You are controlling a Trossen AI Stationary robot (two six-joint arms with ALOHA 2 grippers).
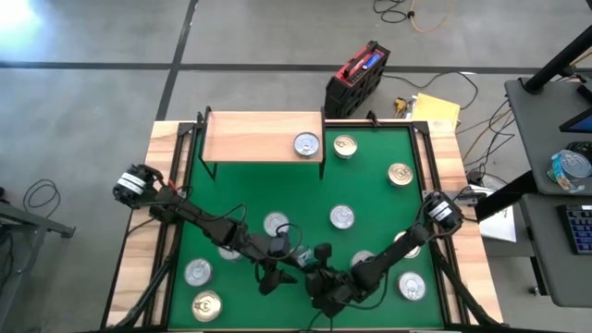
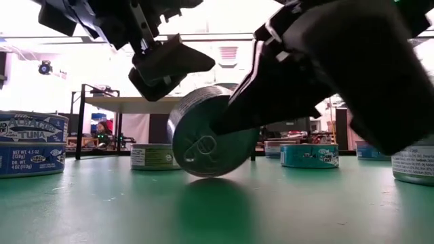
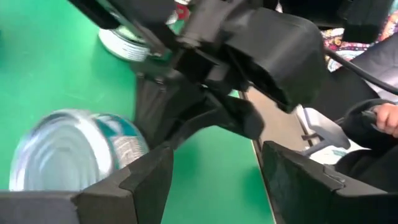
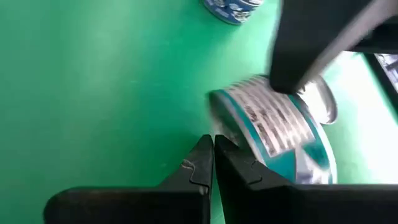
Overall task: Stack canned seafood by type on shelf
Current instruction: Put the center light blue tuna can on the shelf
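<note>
Low view gives us the clearest look: a teal-sided tin (image 2: 211,132) stands on its edge on the green mat (image 2: 102,210), pull-tab lid facing the camera, tilted a little. Our right gripper (image 2: 234,122) presses against its right side with fingers clenched together, grasping nothing. Our left gripper (image 2: 166,68) hovers just above and left of the tin, fingers spread; we cannot tell whether they touch it.

From the high view, both grippers meet near the front middle of the mat, the left gripper (image 1: 276,268) just left of the right gripper (image 1: 319,268). The shelf (image 1: 264,137) stands at the back left of the mat with one silver tin (image 1: 307,144) on its right end. A gold tin (image 1: 344,146) sits on the mat just beside the shelf, another gold tin (image 1: 400,174) farther right. More tins lie scattered over the mat, several near the front corners.

Right wrist view shows the clenched fingertips (image 4: 205,165) just beside the tipped tin (image 4: 280,130), with the left arm's finger above it.
</note>
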